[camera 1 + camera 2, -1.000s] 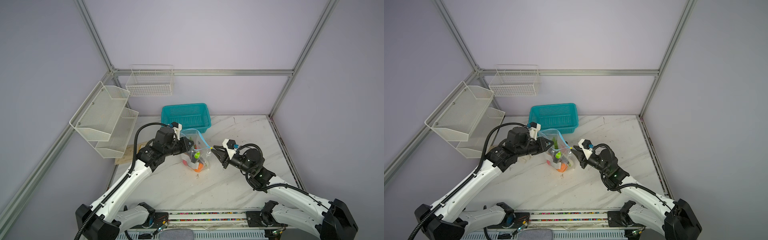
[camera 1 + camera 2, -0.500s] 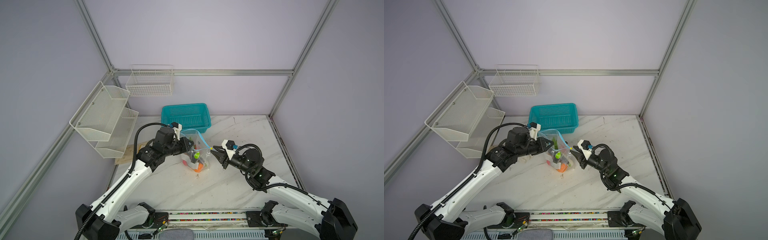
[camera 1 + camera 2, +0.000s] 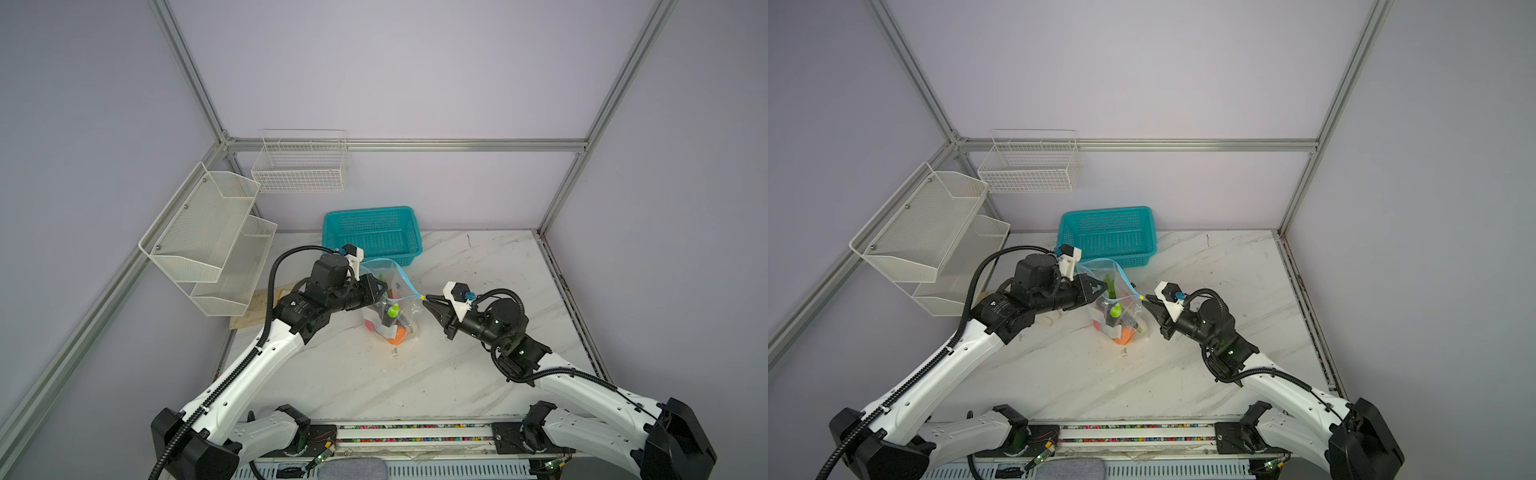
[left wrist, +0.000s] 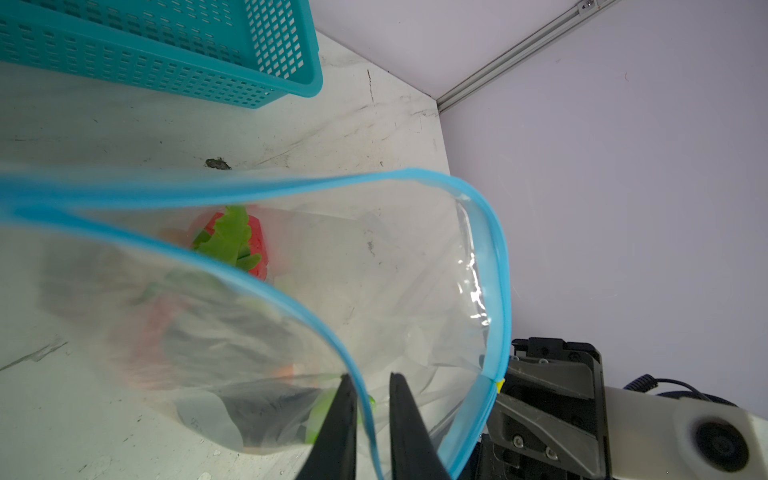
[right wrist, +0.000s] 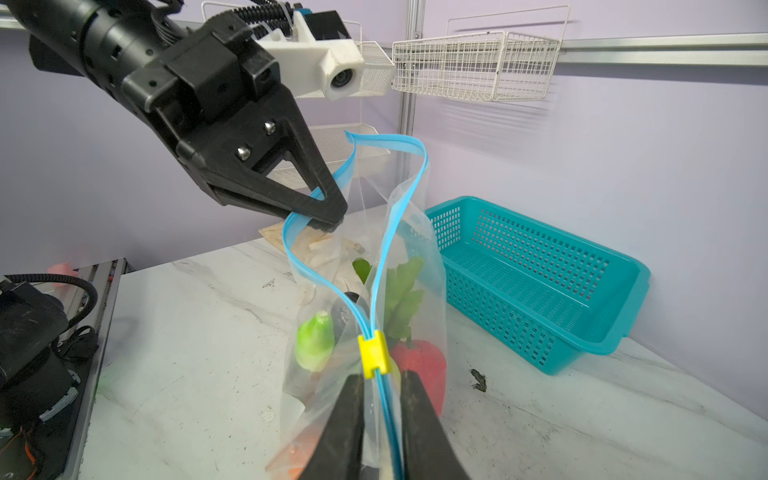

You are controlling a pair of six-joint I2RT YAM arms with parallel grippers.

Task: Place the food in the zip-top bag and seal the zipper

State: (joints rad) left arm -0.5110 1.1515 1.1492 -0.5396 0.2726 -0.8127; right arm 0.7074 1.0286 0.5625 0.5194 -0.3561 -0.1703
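The clear zip-top bag [image 3: 390,309] stands upright mid-table with its mouth open. The food lies inside it: a green piece [image 5: 314,340], a red pepper [image 5: 419,361], a leafy green [image 5: 401,291] and an orange piece [image 3: 397,334]. My left gripper [image 3: 384,286] is part open around the near side of the blue zipper [image 5: 415,166] at the bag's rim. In the left wrist view its jaws [image 4: 372,395] straddle that strip. My right gripper [image 5: 382,390] is closing round the joined zipper end just behind the yellow slider [image 5: 373,351]. In a top view it [image 3: 1144,301] touches the bag's right corner.
An empty teal basket [image 3: 372,235] sits behind the bag at the back wall. Two-tier mesh shelves [image 3: 208,241] and a wire basket [image 3: 299,166] hang on the left and back walls. A flat board [image 3: 253,307] lies under the left arm.
The right gripper is still at the bag's corner and its jaws have narrowed round the zipper end. The left gripper and the bag stay as they were.
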